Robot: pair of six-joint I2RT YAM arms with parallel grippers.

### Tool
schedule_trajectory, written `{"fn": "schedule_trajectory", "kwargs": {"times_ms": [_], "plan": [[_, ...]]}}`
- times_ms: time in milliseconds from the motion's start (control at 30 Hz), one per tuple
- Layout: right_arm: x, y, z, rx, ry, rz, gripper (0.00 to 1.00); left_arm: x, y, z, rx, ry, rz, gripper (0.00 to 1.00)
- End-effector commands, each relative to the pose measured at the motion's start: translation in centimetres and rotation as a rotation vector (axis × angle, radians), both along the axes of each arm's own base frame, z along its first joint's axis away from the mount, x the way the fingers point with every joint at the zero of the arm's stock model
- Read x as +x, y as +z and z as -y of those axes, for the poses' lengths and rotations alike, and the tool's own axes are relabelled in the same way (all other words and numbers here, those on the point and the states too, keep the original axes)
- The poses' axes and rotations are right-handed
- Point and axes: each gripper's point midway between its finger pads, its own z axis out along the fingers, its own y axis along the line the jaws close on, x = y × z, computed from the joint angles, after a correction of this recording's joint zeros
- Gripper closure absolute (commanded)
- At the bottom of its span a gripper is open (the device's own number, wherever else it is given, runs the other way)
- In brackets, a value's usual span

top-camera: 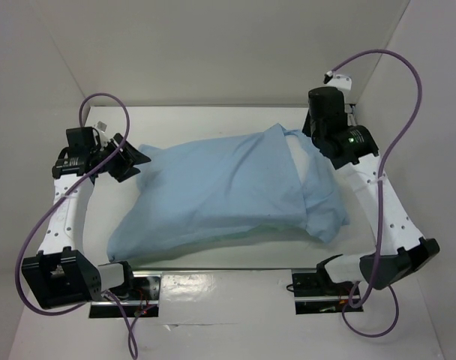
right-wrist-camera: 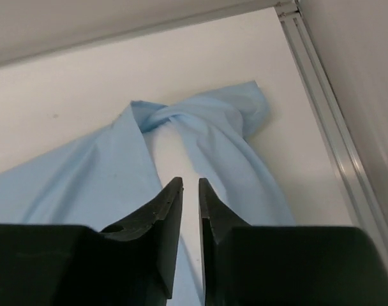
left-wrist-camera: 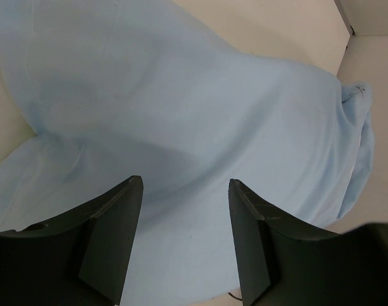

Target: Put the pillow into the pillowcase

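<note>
Although the pillowcase (top-camera: pixel 213 187) already covers almost all of the pillow (right-wrist-camera: pixel 175 156), I judge the task unfinished. At the far right end a white strip of pillow shows between the loose, bunched blue edges of the opening, which need pulling over.

The covered pillow lies left to right across the middle of the table (top-camera: pixel 213 118).

Left gripper (left-wrist-camera: pixel 186 182): fingers apart over the cloth at the left end, holding nothing.

Right gripper (right-wrist-camera: pixel 190 182): fingers drawn almost together above the opening; I see no cloth between them.

Count: one pillow, one pillowcase, two grippers.
</note>
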Motion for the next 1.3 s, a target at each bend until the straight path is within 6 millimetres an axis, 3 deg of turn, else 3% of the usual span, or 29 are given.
{"fn": "schedule_trajectory", "kwargs": {"times_ms": [0,33,133,333,467,567,600,667,767,800,900,933,1067,1100,1133,1200,1267], "plan": [[0.0,-5.3,-0.4,-0.057,0.041,-0.183,0.73,1.0,1.7,0.0,0.03,-0.027,0.078,0.32],[0.7,-6.2,-0.6,-0.057,0.041,-0.183,0.6,1.0,1.7,0.0,0.03,-0.027,0.078,0.32],[1.9,-7.7,-0.3,-0.078,0.023,-0.199,0.46,0.9,1.8,0.1,0.024,-0.033,0.079,0.32],[4.2,-10.6,0.3,-0.159,-0.01,-0.261,0.46,0.8,1.4,0.0,0.035,-0.032,0.072,0.32],[5.1,-13.6,0.7,-0.221,-0.037,-0.331,0.47,1.0,1.1,0.0,0.033,-0.033,0.063,0.32],[5.0,-14.8,1.9,-0.256,-0.094,-0.356,0.54,1.0,1.1,0.0,0.033,-0.033,0.063,0.32],[4.9,-15.0,2.4,-0.275,-0.123,-0.362,0.67,0.8,1.0,0.0,0.038,-0.038,0.057,0.32],[4.6,-13.8,2.8,-0.268,-0.15,-0.329,0.81,0.8,0.9,-0.2,0.044,-0.032,0.056,0.32],[4.3,-10.6,3.4,-0.251,-0.184,-0.238,1.0,0.9,0.6,-0.2,0.042,-0.032,0.047,0.32],[4.3,-8.5,3.4,-0.227,-0.188,-0.186,1.0,0.9,0.6,-0.2,0.042,-0.032,0.047,0.32],[3.9,-5.2,3.2,-0.196,-0.16,-0.129,1.0,1.0,0.8,-0.1,0.037,-0.039,0.057,0.32],[3.8,-2.9,2.0,-0.138,-0.089,-0.077,1.0,1.0,0.8,-0.1,0.037,-0.039,0.057,0.32],[2.6,1.6,-2.2,0.023,0.2,0.018,1.0,1.2,0.6,-0.1,0.028,-0.034,0.045,0.32],[2.6,2.0,-2.7,0.047,0.253,0.022,1.0,1.2,0.6,-0.1,0.028,-0.034,0.045,0.32],[1.9,2.4,-4.5,0.106,0.367,0.007,1.0,1.2,0.6,-0.1,0.028,-0.034,0.045,0.32],[1.5,2.5,-5.4,0.138,0.428,-0.003,1.0,1.2,0.5,-0.1,0.034,-0.039,0.048,0.32],[1.7,0.3,-5.4,0.132,0.42,-0.07,1.0,1.2,0.5,-0.1,0.035,-0.04,0.048,0.32]]}}
